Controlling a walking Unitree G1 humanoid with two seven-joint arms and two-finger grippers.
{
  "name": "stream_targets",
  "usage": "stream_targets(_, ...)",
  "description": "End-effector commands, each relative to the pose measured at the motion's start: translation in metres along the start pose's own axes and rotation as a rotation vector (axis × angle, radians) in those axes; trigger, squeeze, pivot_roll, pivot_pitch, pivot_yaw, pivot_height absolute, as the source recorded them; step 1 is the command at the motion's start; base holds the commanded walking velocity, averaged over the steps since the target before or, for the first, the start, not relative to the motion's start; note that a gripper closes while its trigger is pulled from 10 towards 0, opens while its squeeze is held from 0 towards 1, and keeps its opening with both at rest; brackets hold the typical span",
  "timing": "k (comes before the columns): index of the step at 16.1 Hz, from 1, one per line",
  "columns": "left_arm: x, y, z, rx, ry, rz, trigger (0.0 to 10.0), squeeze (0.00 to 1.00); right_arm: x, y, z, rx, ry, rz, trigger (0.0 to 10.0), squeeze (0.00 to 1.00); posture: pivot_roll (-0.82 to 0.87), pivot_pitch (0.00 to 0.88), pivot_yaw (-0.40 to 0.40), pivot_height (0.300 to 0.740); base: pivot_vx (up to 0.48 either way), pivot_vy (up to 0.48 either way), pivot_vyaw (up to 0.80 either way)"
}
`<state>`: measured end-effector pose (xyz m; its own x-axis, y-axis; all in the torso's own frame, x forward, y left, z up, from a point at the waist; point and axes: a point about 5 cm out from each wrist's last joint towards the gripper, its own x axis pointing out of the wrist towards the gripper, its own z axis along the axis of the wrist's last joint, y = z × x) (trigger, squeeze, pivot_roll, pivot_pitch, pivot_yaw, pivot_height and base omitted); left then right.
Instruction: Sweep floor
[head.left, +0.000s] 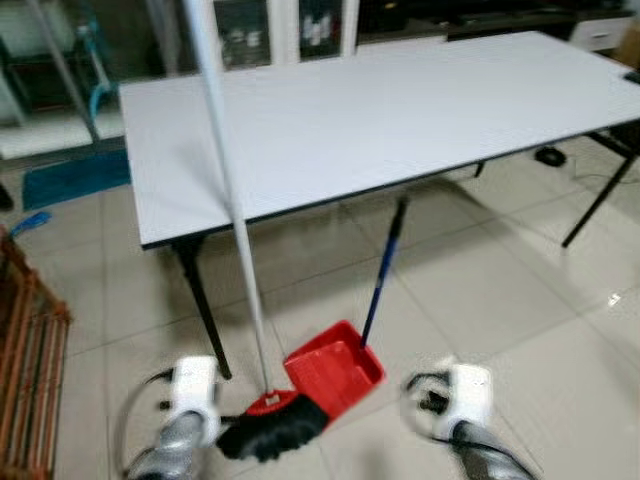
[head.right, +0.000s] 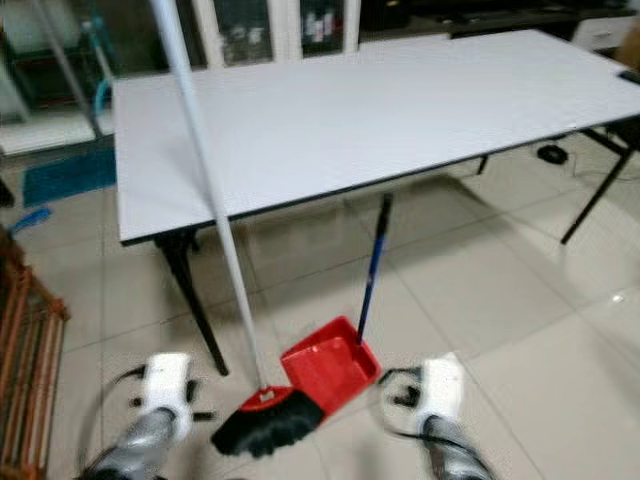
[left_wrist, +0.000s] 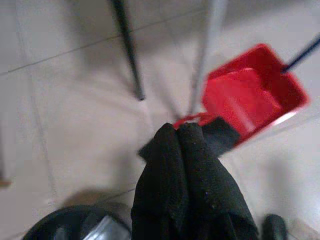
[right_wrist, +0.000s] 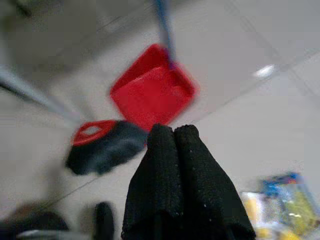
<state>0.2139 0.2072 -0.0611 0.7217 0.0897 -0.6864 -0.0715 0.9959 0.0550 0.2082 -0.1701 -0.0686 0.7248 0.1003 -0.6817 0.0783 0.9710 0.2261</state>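
High over the tiled floor (head.left: 520, 300), the left gripper (left_wrist: 182, 131) hung with its two black fingers pressed together on nothing, their tips pointing toward the broom head (head.left: 272, 428) and the near corner of the red dustpan (head.left: 335, 368). The right gripper (right_wrist: 172, 131) was likewise closed and empty, held above bare tile to the right of the dustpan. From the head camera, both silver arms showed at the bottom edge, the left wrist beside the broom head and the right wrist on the other side of the dustpan, neither touching them. The broom (head.right: 205, 190) stood nearly upright, its black bristles on the floor under a red cap, and its long pale handle leaned against the front edge of the white bench (head.left: 400, 110). The dustpan sat flat on the tile, touching or just beside the bristles, and its blue handle (head.left: 382, 280) rose up toward the underside of the bench. A black bench leg (head.left: 205, 310) came down to the floor just behind the broom head. Off to the robot's right, the right wrist view caught a blurred blue and yellow package (right_wrist: 277, 202) on the tile; what it was could not be told. At the far left stood a brown slatted rack (head.left: 28, 350).
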Motion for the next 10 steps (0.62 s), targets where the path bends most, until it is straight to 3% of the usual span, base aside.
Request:
stream_targets(1, 0.0011, -0.0055, 0.002, -0.002, -0.003, -0.008, 10.0, 0.0, -0.0026, -0.011, 0.0, 0.001, 0.005, -0.03, 10.0, 0.0, -0.01, 0.014, -0.003, 0.74, 0.0, 0.0, 0.0)
stream_targets(10, 0.0013, -0.0053, 0.0012, 0.027, 0.012, 0.003, 10.0, 0.0, -0.0019, -0.0095, 0.0003, -0.011, 0.011, -0.026, 10.0, 0.0, 0.0, 0.021, -0.009, 0.74, 0.0, 0.0, 0.0)
